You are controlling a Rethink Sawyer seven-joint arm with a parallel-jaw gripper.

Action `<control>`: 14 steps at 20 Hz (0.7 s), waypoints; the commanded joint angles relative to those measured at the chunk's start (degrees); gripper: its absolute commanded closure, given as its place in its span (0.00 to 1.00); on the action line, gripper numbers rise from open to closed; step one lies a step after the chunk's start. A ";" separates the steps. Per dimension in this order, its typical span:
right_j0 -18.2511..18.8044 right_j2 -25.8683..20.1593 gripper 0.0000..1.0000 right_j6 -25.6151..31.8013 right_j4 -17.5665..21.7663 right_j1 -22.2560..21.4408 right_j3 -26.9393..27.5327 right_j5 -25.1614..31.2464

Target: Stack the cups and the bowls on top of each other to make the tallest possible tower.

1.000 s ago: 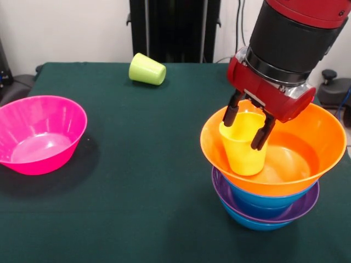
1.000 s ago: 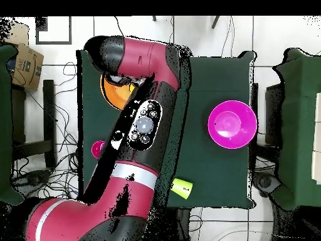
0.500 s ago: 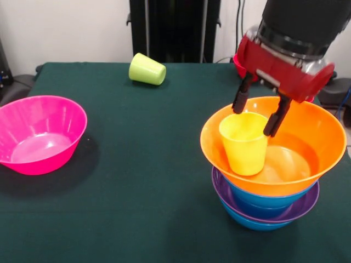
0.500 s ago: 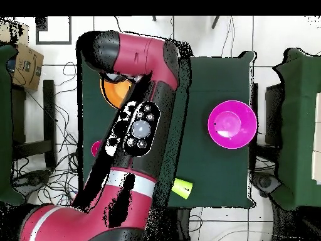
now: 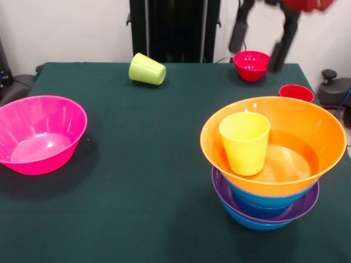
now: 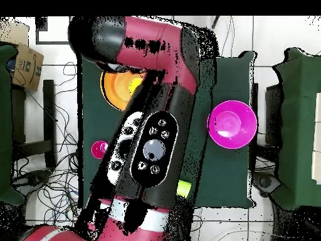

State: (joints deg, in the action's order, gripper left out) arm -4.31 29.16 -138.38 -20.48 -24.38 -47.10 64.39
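Front view shows the gripper [image 5: 264, 38] empty, jaws wide, above the yellow cup [image 5: 244, 142] standing upright in the orange bowl [image 5: 307, 137] atop the tower [image 5: 269, 205]; light, slick plastic, best pinched across its rim.

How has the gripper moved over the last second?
Yes. The gripper has risen from the yellow cup in the orange bowl to the picture's top edge, open and empty.

A dark green surface [image 5: 137, 164] fills most of the front view. Behind it, at the top, is a white wall [image 5: 66, 27]. The overhead view shows a white tiled floor [image 6: 276, 31] with black cables [image 6: 56, 125] at left.
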 commanded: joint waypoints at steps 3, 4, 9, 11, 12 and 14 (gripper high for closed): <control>6.69 -7.85 0.00 13.82 3.19 -7.49 -5.61 13.78; 7.23 -8.31 0.00 15.36 3.81 -7.71 -6.33 13.12; 9.33 -11.09 0.00 23.43 7.97 -7.54 -10.93 7.40; 9.73 -11.93 0.00 25.99 10.22 -7.05 -11.67 4.82; 9.79 -12.23 0.00 27.19 11.45 -6.97 -12.40 3.06; 10.03 -12.91 0.00 28.25 12.64 -6.67 -12.92 1.72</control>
State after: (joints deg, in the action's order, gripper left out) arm 5.28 26.18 -133.31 -16.39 -33.96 -49.49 70.12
